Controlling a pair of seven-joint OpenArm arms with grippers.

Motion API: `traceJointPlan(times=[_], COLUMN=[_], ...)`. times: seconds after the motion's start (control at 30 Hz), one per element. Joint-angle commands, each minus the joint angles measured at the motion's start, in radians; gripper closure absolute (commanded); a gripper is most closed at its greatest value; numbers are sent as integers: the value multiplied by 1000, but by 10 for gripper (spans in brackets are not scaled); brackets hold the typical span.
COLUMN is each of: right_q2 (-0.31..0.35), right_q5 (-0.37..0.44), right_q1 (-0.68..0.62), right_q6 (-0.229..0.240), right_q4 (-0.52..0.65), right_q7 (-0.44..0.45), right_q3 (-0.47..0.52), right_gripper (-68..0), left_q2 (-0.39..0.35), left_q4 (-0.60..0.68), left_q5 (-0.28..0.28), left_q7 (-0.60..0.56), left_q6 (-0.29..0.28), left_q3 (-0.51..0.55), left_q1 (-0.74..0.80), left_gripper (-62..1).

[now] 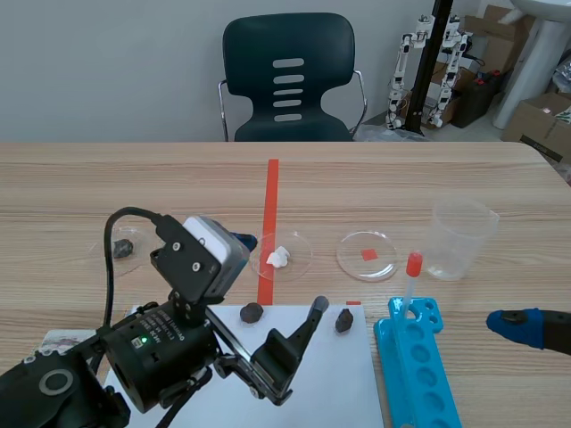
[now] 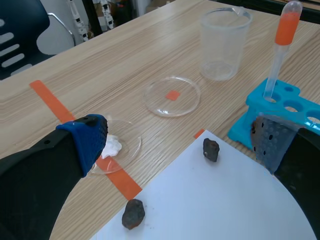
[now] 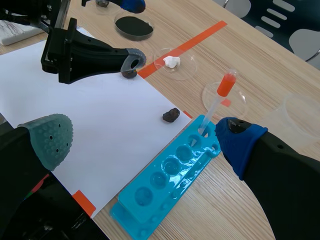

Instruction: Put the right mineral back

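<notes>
Two dark minerals lie on a white paper sheet (image 1: 303, 374): the left one (image 1: 252, 312) and the right one (image 1: 344, 321). In the left wrist view the right mineral (image 2: 211, 149) lies ahead of my open left gripper (image 2: 180, 142), nearer its right finger; the left mineral (image 2: 133, 214) sits between the fingers. An empty petri dish (image 1: 367, 255) with a red square beneath stands beyond the right mineral. My right gripper (image 3: 145, 140) is open and holds nothing, to the right of the rack, with the right mineral (image 3: 171, 115) ahead of it.
A dish with a white mineral (image 1: 279, 257) sits by the tape line. A far-left dish holds a dark mineral (image 1: 123, 248). A dish of black powder (image 3: 134, 26) lies behind the left arm. A blue tube rack (image 1: 415, 366) with a pipette (image 1: 410, 276) and a clear beaker (image 1: 459, 236) stand to the right.
</notes>
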State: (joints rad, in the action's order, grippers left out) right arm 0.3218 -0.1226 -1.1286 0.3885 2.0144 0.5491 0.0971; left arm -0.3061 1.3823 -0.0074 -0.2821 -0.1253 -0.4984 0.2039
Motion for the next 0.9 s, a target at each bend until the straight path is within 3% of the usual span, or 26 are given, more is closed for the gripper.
traceJointPlan(times=[0.0, 0.3, 0.87], right_q2=[0, 0, 0], right_q5=[11, 11, 11], right_q1=[-2, -2, -2], right_q6=[-3, -3, -3], right_q4=[9, 9, 9], right_q7=[14, 14, 14], right_q3=[5, 5, 5], right_gripper=[-591, -591, -591], left_q2=[-7, -27, -27], left_q4=[24, 46, 46], left_q5=[-7, -6, -7], left_q7=[-14, -14, -13], left_q6=[2, 2, 2], left_q3=[18, 96, 97], left_q1=[16, 73, 73], left_gripper=[-598, -598, -598])
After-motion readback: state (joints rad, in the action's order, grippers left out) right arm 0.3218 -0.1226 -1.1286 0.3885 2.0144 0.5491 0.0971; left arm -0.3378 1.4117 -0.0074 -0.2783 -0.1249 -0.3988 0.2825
